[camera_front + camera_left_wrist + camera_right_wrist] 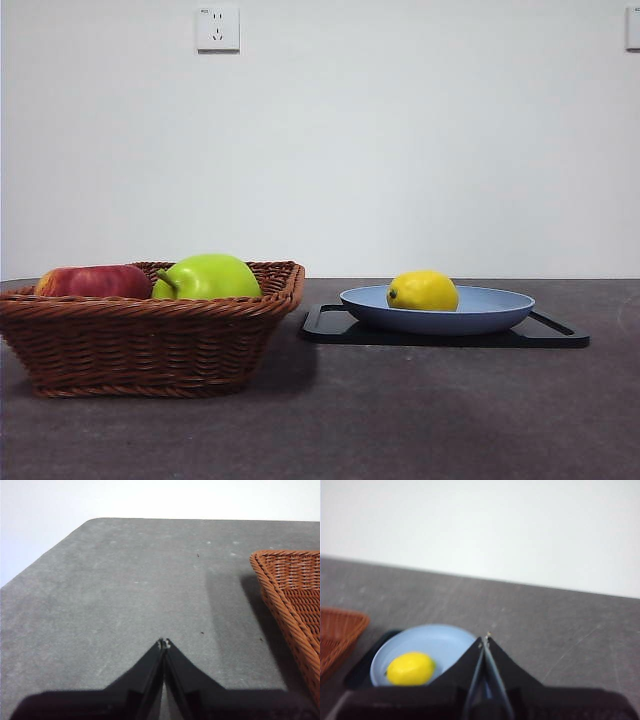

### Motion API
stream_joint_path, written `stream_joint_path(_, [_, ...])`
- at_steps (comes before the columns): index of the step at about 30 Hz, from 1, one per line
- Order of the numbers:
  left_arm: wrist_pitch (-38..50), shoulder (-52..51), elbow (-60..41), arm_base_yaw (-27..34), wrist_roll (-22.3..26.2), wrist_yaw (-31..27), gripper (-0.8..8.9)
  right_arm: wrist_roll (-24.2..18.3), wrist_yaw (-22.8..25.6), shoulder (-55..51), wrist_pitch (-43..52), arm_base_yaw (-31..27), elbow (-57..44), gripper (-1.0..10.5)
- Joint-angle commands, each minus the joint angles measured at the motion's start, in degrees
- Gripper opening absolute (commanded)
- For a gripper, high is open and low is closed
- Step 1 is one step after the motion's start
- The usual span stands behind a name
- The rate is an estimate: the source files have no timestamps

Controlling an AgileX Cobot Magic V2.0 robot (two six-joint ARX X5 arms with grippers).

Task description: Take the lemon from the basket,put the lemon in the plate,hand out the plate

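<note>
The lemon [423, 291] lies in the light-blue plate [490, 310], left of its middle. The plate rests on a flat black tray [552, 333]. The brown wicker basket [150, 340] stands to the left. My right gripper [484, 639] is shut and empty, above and apart from the plate [440, 642] and the lemon [410, 668]. My left gripper [164, 643] is shut and empty over bare table, beside a corner of the basket [292, 592]. Neither gripper shows in the front view.
A red apple [92, 282] and a yellow-green stemmed fruit [208, 278] lie in the basket. The basket's edge shows in the right wrist view [337, 630]. A wall socket [218, 29] is on the white wall behind. The table's corner shows in the left wrist view [95, 522].
</note>
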Motion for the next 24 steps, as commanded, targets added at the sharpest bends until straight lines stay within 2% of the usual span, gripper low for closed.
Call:
stream_joint_path(1, [0.48, -0.26, -0.63, 0.24, -0.37, 0.09, 0.08, -0.15, -9.66, -4.61, 0.11, -7.06, -4.68, 0.1])
stream_joint_path(5, [0.5, -0.26, -0.63, 0.24, -0.37, 0.09, 0.08, 0.09, -25.57, -10.64, 0.11, -18.53, -12.02, 0.1])
stream_joint_path(7, [0.48, -0.26, -0.63, 0.24, -0.37, 0.09, 0.08, 0.09, -31.04, -12.7, 0.11, -22.75, -14.82, 0.1])
stream_joint_path(9, [0.48, -0.26, -0.63, 0.24, -0.37, 0.09, 0.08, 0.13, -34.27, -14.16, 0.11, -25.86, -17.07, 0.1])
stream_joint_path(14, [0.48, -0.26, -0.63, 0.24, -0.37, 0.09, 0.08, 0.52, -34.4, -16.85, 0.09, -28.96, -20.5, 0.1])
stream_joint_path(21, [0.5, -0.26, -0.63, 0.24, -0.37, 0.09, 0.08, 1.11, -33.79, -19.52, 0.09, -29.29, -23.5, 0.1])
stream_joint_path(24, [0.48, -0.26, -0.63, 0.24, -0.37, 0.09, 0.08, 4.15, -30.34, -19.52, 0.07, -29.31, -24.3, 0.1])
